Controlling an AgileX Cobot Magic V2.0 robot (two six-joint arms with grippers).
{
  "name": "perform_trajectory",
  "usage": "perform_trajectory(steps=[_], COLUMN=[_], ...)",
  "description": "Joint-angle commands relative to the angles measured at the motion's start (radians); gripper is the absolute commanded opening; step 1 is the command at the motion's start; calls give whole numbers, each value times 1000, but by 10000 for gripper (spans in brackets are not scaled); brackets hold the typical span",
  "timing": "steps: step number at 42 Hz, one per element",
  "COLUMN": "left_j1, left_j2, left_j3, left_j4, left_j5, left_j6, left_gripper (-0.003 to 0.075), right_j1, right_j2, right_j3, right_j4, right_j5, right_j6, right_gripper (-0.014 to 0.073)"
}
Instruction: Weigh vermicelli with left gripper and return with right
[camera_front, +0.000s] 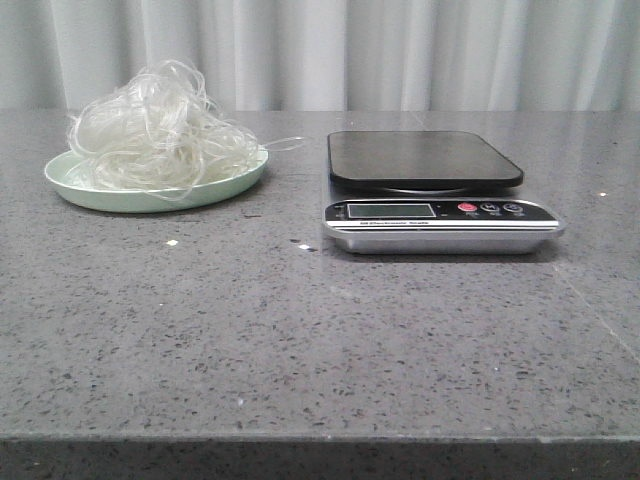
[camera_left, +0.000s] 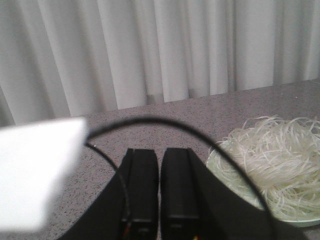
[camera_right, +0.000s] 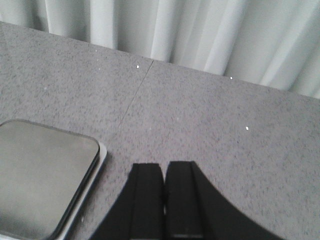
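Note:
The vermicelli (camera_front: 160, 130), a fluffy tangle of whitish glass noodles, lies heaped on a pale green plate (camera_front: 150, 198) at the table's far left. It also shows in the left wrist view (camera_left: 277, 160). A kitchen scale (camera_front: 425, 160) with a dark platform and a silver display stands at the centre right, bare. Its platform corner shows in the right wrist view (camera_right: 40, 175). My left gripper (camera_left: 160, 152) is shut and empty, beside the plate. My right gripper (camera_right: 165, 165) is shut and empty, beside the scale. Neither gripper shows in the front view.
The grey speckled stone table (camera_front: 300, 340) has its front edge near the camera. A white curtain (camera_front: 400, 50) hangs behind the table. A blurred white shape (camera_left: 35, 170) and a black cable (camera_left: 150, 122) cross the left wrist view.

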Motion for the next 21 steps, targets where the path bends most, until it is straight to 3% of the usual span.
perform_trajectory(steps=[1,21], left_j1=[-6,-6], left_j2=[1,1], left_j3=[-27,-27], left_j4=[-9,-9], left_j5=[-77,-77], left_j6=[0,0], left_gripper=[137,137], right_j1=[-5,-5], right_j2=[-93,-496], right_j3=[53,339], right_j4=[-11,157], right_j5=[-110,-189], right_j6=[2,2], right_gripper=[153,153])
